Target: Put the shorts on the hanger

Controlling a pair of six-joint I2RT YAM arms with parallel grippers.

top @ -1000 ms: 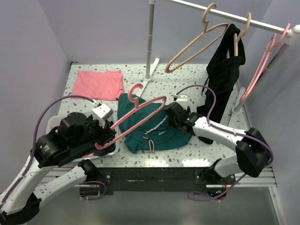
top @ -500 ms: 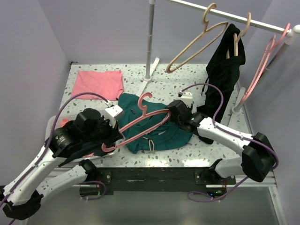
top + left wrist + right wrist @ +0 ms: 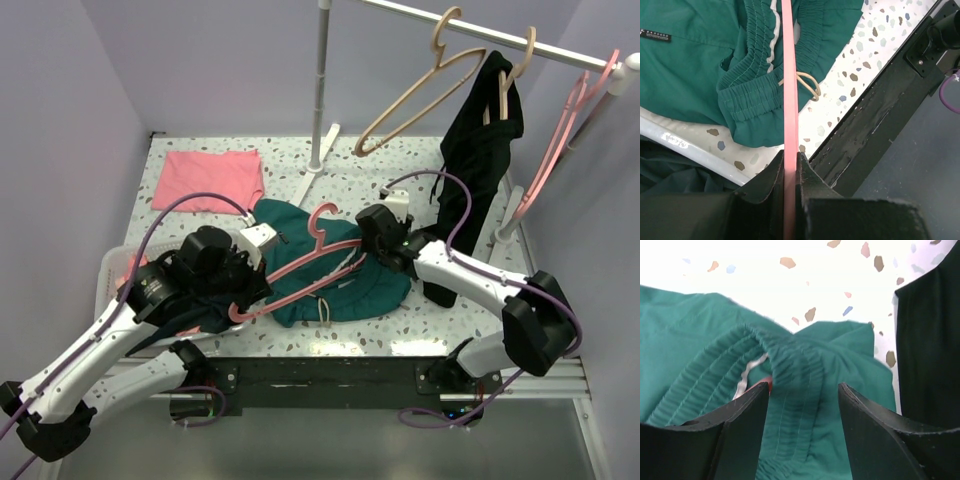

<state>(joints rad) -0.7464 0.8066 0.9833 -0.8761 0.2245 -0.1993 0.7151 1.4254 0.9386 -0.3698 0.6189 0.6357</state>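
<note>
Teal-green fabric shorts [image 3: 375,295] lie crumpled on the speckled terrazzo surface [image 3: 400,170] near its front edge, between the two arms. Their cream drawstring [image 3: 807,82] is looped just beside the gathered waistband. A thin salmon-pink plastic hanger [image 3: 789,90] lies tilted across the shorts, with its curved hook toward the back of the surface.

The left claw [image 3: 789,161] is pressed together on one bar of the hanger, close to its left corner. From above, that grip is hidden under the wrist. The left wrist view shows only one straight strip of the frame, the rest being cut off.

The right claw [image 3: 802,407] is spread, with a raised fold of the waistband standing between its fingers. Whether the pads touch the cloth cannot be told. A small salmon-red patch shows under that fold, too little to tell which part of the hanger it is.

A white-rimmed basket [image 3: 112,268] at the left is mostly covered by the left arm. A flat pink cloth [image 3: 210,180] lies at the back left, right beside the shorts. A black garment [image 3: 480,150] hangs from the rail at the right, its lower end behind the right arm.
</note>
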